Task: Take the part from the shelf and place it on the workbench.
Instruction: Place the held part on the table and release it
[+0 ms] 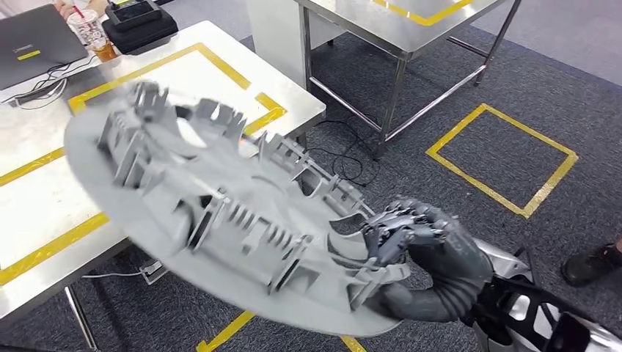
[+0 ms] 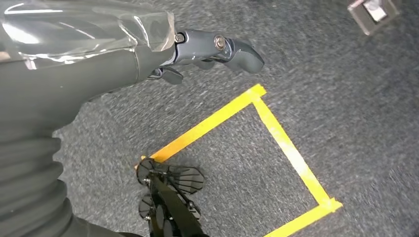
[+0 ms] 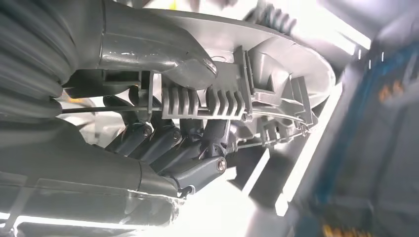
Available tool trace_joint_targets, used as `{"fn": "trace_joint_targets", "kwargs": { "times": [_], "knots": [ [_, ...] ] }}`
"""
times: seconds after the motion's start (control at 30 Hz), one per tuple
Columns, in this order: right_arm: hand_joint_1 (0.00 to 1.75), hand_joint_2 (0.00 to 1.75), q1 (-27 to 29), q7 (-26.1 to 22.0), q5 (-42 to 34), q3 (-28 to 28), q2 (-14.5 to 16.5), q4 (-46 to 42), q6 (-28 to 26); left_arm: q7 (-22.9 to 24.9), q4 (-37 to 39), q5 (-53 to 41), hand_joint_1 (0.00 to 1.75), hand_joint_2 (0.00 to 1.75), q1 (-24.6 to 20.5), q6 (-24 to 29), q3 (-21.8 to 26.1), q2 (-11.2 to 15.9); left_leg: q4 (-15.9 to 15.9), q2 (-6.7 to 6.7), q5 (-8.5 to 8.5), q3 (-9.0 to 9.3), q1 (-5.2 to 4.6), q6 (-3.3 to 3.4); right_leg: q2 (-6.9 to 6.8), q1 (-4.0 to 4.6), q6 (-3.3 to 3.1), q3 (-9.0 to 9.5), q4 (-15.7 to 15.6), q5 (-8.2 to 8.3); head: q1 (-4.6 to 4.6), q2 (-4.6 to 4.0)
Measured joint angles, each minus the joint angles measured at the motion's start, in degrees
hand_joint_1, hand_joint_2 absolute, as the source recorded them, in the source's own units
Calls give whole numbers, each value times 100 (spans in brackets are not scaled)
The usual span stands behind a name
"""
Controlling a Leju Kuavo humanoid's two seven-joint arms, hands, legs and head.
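The part point(image 1: 220, 213), a large grey moulded plastic disc with ribbed clips and brackets standing up around its rim, is held in the air at its near edge by the right hand point(image 1: 422, 242). Dark fingers point(image 1: 396, 231) curl over the ribbed face while the thick grey thumb point(image 3: 190, 69) presses against the opposite side, so the rim is pinched between them. From that grip the disc reaches away toward the robot's left, tilted, with its far edge hanging over the corner of the steel workbench point(image 1: 293, 103) marked with yellow tape. Setting it down looks to call for carrying it further over the tabletop and levelling it. The left hand point(image 2: 207, 49) hangs over grey carpet, fingers loosely curled, holding nothing.
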Motion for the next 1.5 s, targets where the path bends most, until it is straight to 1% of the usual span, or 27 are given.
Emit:
{"fn": "trace_joint_targets", "kwargs": {
  "times": [0.07, 0.13, 0.17, 0.2, 0.37, 0.43, 0.47, 0.53, 0.57, 0.6, 0.63, 0.7, 0.73, 0.8, 0.87, 0.9, 0.97, 1.03, 1.1, 1.13, 1.17, 1.23, 1.3, 1.37, 1.4, 1.43, 1.5],
  "knots": [
    [166, 175, -13, 60, -90, 227, -95, 75, 31, 7, 0, 10, 0, 175, 6, -10, -6, 3, -518, 103, 322, 260, -43, 92, -147, 55, -19, 42, 0, -35, 0, 0],
    [166, 175, -39, 86, -202, 395, -173, 124, 57, 15, -4, 25, 0, 175, 5, -33, -6, 20, -1263, 402, 607, 656, -142, 239, -283, 107, -16, 96, -3, -75, 9, 0],
    [166, 175, -52, 90, -241, 445, -197, 138, 63, 19, -7, 31, 0, 175, 3, -44, -7, 27, -1465, 532, 660, 766, -178, 291, -328, 128, -8, 112, -4, -91, 16, 0],
    [166, 175, -60, 92, -262, 471, -209, 145, 67, 21, -9, 36, 0, 175, 1, -51, -7, 34, -1531, 610, 657, 800, -197, 315, -355, 143, -1, 120, -4, -100, 24, 0],
    [166, 175, -81, 97, -303, 514, -244, 156, 72, 22, -11, 50, 0, 175, -4, -89, -8, 31, -1550, 575, 664, 795, -207, 322, -404, 144, 14, 119, -7, -108, 24, 0],
    [166, 175, -148, 119, -390, 590, -304, 179, 96, 16, -23, 81, 0, 175, 3, -166, -3, 30, -1620, 444, 706, 829, -195, 342, -375, 118, 40, 109, 41, -152, 21, 0],
    [166, 175, -201, 143, -455, 647, -363, 198, 119, 11, -35, 104, 0, 175, 2, -235, 3, 31, -1681, 313, 754, 870, -167, 359, -233, 97, 52, 5, 290, -271, 28, 0],
    [166, 175, -297, 189, -560, 762, -492, 243, 161, 4, -57, 142, 0, 175, 4, -369, 14, 19, -1803, 11, 845, 954, -105, 384, 101, 39, 92, -371, 1100, -600, 46, 0],
    [166, 175, -301, 196, -568, 790, -533, 256, 163, 2, -57, 152, 0, 175, -5, -397, 15, 12, -1800, -102, 853, 952, -92, 382, 189, 7, 120, -571, 1480, -719, 51, 0],
    [166, 175, -303, 198, -569, 813, -555, 267, 163, 2, -57, 165, 0, 175, -4, -418, 19, 4, -1796, -199, 850, 954, -79, 370, 200, -24, 173, -650, 1589, -717, 50, 0],
    [166, 175, -307, 199, -571, 837, -572, 272, 163, 1, -56, 182, 0, 175, -3, -443, 27, -2, -1785, -297, 843, 958, -62, 349, 209, -59, 247, -604, 1441, -609, 51, 0],
    [166, 175, -328, 201, -572, 881, -598, 276, 162, -2, -55, 219, 0, 175, -2, -487, 49, -7, -1729, -478, 806, 954, -18, 276, 324, -139, 394, -272, 683, -259, 53, 0],
    [166, 175, -342, 202, -572, 903, -609, 280, 162, -3, -55, 231, 0, 175, -2, -499, 60, -5, -1679, -561, 779, 928, -10, 225, 426, -165, 420, -111, 332, -123, 60, 0],
    [166, 175, -367, 202, -577, 934, -626, 291, 160, -5, -55, 247, 0, 175, 4, -504, 73, -2, -1617, -680, 747, 856, -2, 134, 563, -165, 360, 11, 67, -42, 67, 0],
    [166, 175, -393, 203, -579, 957, -635, 299, 158, -11, -56, 242, 0, 175, 23, -503, 93, -3, -1612, -771, 749, 812, 17, 76, 495, -150, 261, 6, 78, -39, 68, 0],
    [166, 175, -410, 206, -575, 970, -636, 301, 157, -21, -56, 238, 0, 175, 33, -502, 104, -5, -1582, -723, 730, 789, 21, 51, 437, -154, 223, 17, 74, -44, 67, 0],
    [166, 175, -439, 209, -566, 990, -636, 303, 150, -42, -57, 255, 0, 175, 21, -505, 130, -4, -1246, -416, 551, 620, 16, 6, 304, -155, 147, 54, 61, -62, 30, 0],
    [166, 175, -447, 210, -550, 995, -638, 305, 131, -56, -54, 321, 0, 175, -18, -531, 167, -3, -501, -77, 227, 230, 12, -22, 166, -105, 94, 73, 61, -88, -4, 0],
    [166, 175, -449, 211, -536, 1001, -640, 310, 117, -71, -43, 384, 0, 175, -42, -564, 225, -6, 54, 13, 90, -86, 18, -20, 23, -62, 63, 84, 63, -112, -4, 0],
    [166, 175, -455, 208, -536, 1008, -642, 312, 116, -79, -38, 404, 0, 175, -45, -579, 256, -8, 23, 26, 176, -86, 15, -4, -45, -43, 54, 96, 63, -127, -5, 0],
    [166, 175, -466, 205, -538, 1017, -643, 313, 116, -88, -34, 420, 0, 175, -48, -592, 287, -8, -243, 57, 352, 40, 2, 31, -111, -22, 47, 117, 62, -144, -6, 0],
    [166, 175, -501, 193, -544, 1032, -647, 314, 110, -110, -36, 441, 0, 175, -71, -608, 342, 3, -1041, 278, 685, 454, -65, 150, -235, 25, 52, 167, 57, -181, -2, 0],
    [166, 175, -532, 174, -544, 1038, -656, 315, 90, -135, -38, 452, 0, 175, -111, -619, 379, 13, -1473, 457, 771, 666, -140, 242, -358, 47, 83, 196, 46, -214, 1, 0],
    [166, 175, -552, 144, -539, 1042, -666, 317, 61, -150, -40, 461, 0, 175, -132, -634, 418, 18, -1535, 377, 758, 672, -171, 275, -489, 47, 132, 227, 15, -234, -2, 0],
    [166, 175, -563, 129, -535, 1045, -668, 318, 48, -152, -40, 463, 0, 175, -133, -640, 444, 17, -1590, 302, 787, 715, -157, 289, -475, 43, 155, 243, 20, -249, 1, 0],
    [166, 175, -571, 114, -532, 1048, -672, 318, 41, -152, -41, 465, 0, 175, -135, -643, 468, 13, -1654, 235, 823, 770, -132, 314, -370, 36, 164, 228, 83, -293, 4, 0],
    [166, 175, -577, 95, -526, 1051, -694, 321, 33, -152, -40, 469, 0, 175, -162, -650, 496, 1, -1757, 97, 892, 865, -76, 350, -16, 11, 155, 14, 555, -508, 24, 0]
  ]
}}
